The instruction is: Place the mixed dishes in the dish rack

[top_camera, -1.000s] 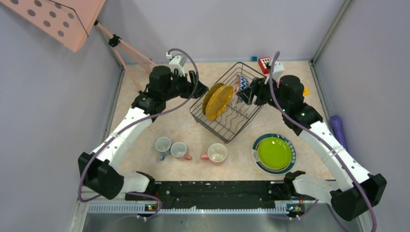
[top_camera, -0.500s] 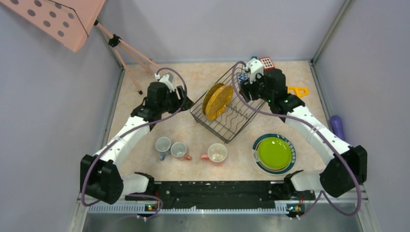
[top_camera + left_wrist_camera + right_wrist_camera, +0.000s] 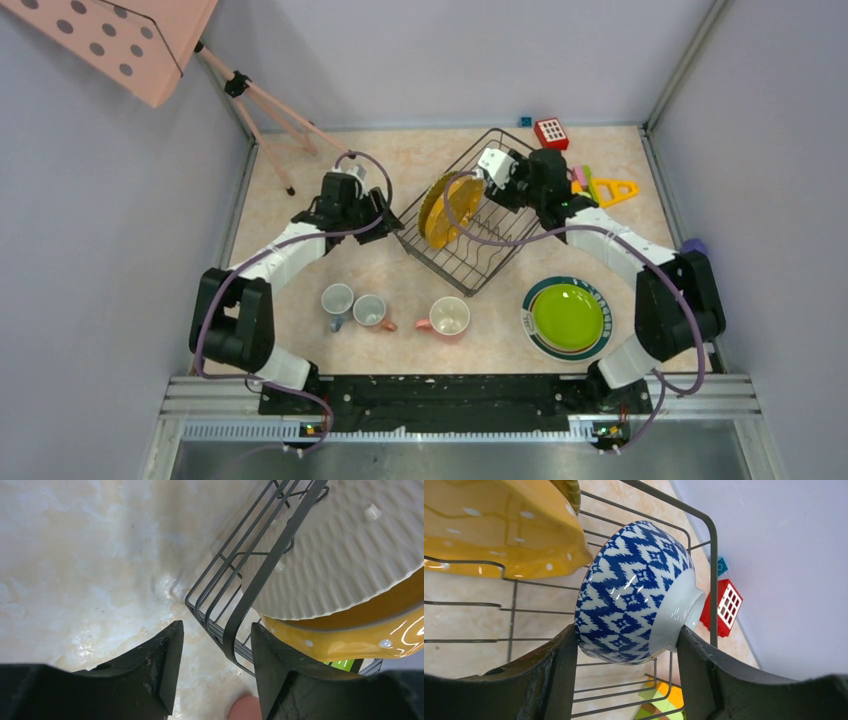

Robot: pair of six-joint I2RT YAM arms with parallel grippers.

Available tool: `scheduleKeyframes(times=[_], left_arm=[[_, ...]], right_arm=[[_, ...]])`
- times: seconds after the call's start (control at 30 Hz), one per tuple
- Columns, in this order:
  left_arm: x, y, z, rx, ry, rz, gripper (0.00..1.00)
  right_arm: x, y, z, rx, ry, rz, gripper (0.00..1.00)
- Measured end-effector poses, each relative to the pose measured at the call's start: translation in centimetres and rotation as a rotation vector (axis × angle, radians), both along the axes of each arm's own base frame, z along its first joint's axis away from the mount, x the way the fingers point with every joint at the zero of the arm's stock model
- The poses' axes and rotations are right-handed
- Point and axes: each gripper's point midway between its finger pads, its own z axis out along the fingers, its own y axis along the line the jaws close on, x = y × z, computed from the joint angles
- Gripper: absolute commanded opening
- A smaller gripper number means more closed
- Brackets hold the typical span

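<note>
The dish rack (image 3: 470,225), a dark wire basket, sits at the table's middle back with a yellow plate (image 3: 447,208) standing on edge in it. My right gripper (image 3: 503,178) hovers over the rack's far end. In the right wrist view the right gripper (image 3: 624,647) is shut on the blue-and-white patterned bowl (image 3: 634,590), which it holds sideways, rim and foot against the pads. My left gripper (image 3: 384,214) is at the rack's left corner. In its wrist view the left gripper (image 3: 216,667) is open and straddles the rack's corner wire (image 3: 240,625), beside the yellow plate (image 3: 350,635).
A grey mug (image 3: 337,299) and two pink mugs (image 3: 371,310) (image 3: 449,316) stand near the front. A lime-green plate (image 3: 566,316) lies on a green-rimmed white plate (image 3: 531,300) at the front right. A red block (image 3: 551,132), a yellow toy (image 3: 612,188) and a purple cylinder (image 3: 694,247) lie at the back right.
My left gripper came down to the rack's left corner and its jaws narrowed. The right arm folded inward, its gripper still holding the bowl over the rack's far end.
</note>
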Motion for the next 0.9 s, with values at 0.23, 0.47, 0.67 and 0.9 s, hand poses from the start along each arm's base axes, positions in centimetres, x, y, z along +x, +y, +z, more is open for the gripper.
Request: scheduleKeyframes(times=[0.23, 0.47, 0.67, 0.9], left_arm=[[0.4, -0.1, 0.2, -0.04, 0.001, -0.009, 0.24], [0.7, -0.2, 0.6, -0.075, -0.015, -0.049, 0.0], [1.3, 1.5, 0.6, -0.067, -0.029, -0.034, 0.0], [2.2, 3.3, 0.7, -0.014, -0.029, -0.032, 0.0]], right_arm=[[2.5, -2.2, -0.6, -0.07, -0.068, 0.009, 0.0], [4.4, -2.5, -3.8, -0.153, -0.078, 0.044, 0.0], [5.0, -2.1, -6.1, -0.214, -0.074, 0.093, 0.0], [5.9, -0.9, -7.8, -0.266, -0.116, 0.157, 0.0]])
